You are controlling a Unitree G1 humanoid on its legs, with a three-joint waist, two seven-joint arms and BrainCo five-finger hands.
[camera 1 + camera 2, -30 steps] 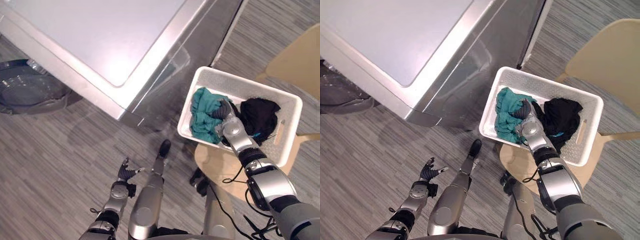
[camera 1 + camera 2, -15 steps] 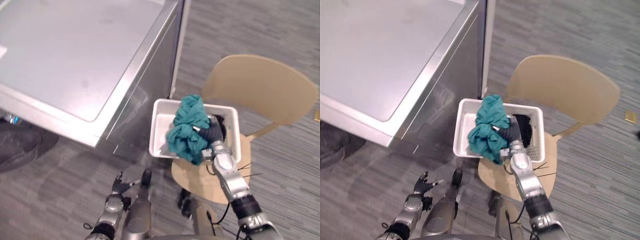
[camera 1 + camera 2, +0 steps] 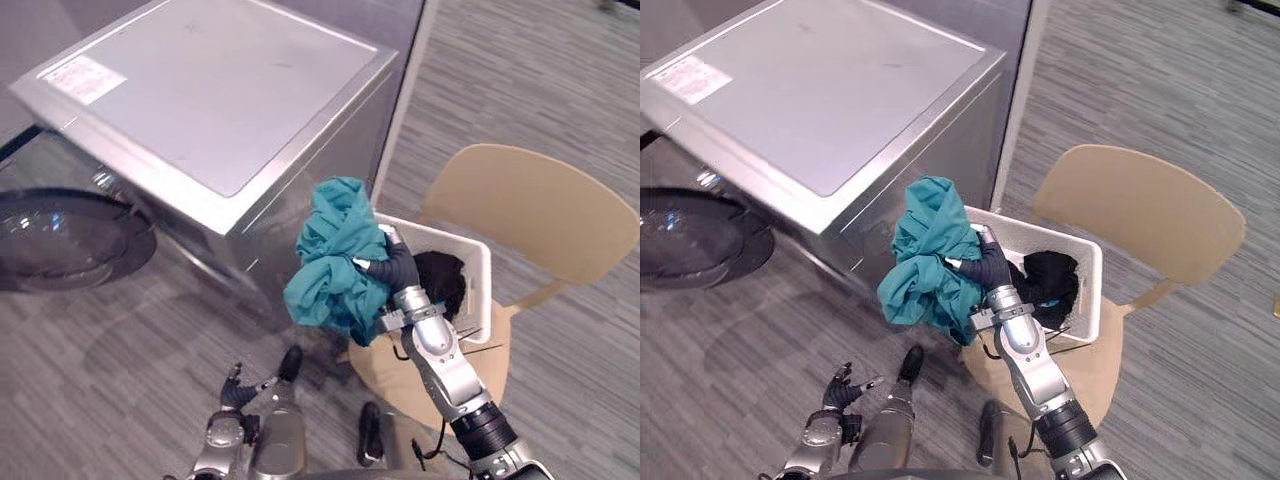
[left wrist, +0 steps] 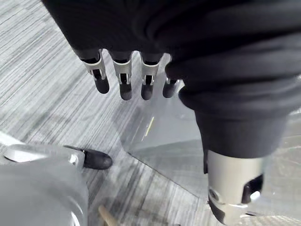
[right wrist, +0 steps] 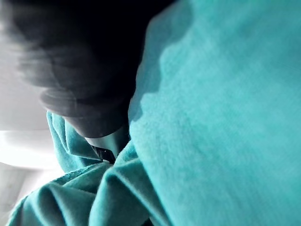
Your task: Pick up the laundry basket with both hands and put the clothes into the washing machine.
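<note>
Right robot hand (image 3: 397,270) clenched round the teal garment (image 3: 328,262), held up above the laundry basket (image 3: 482,290) on the chair (image 3: 540,205). Washing machine (image 3: 220,90) at ten o'clock. Left robot hand (image 3: 237,390) hangs at seven o'clock, fingers loose.

a light tan wooden chair (image 3: 545,205) stands at the right of the head views, its broad rounded back upright and facing away, its round seat (image 3: 470,385) partly covered. under and around it lies a floor (image 3: 120,370) of grey covering with fine darker streaks, which also shows in the left wrist view. 1 pale narrow strip (image 3: 1018,95) runs from the top edge down toward the chair. a small tan thing (image 3: 1276,306) lies on the floor at the right edge, cut off.
</note>
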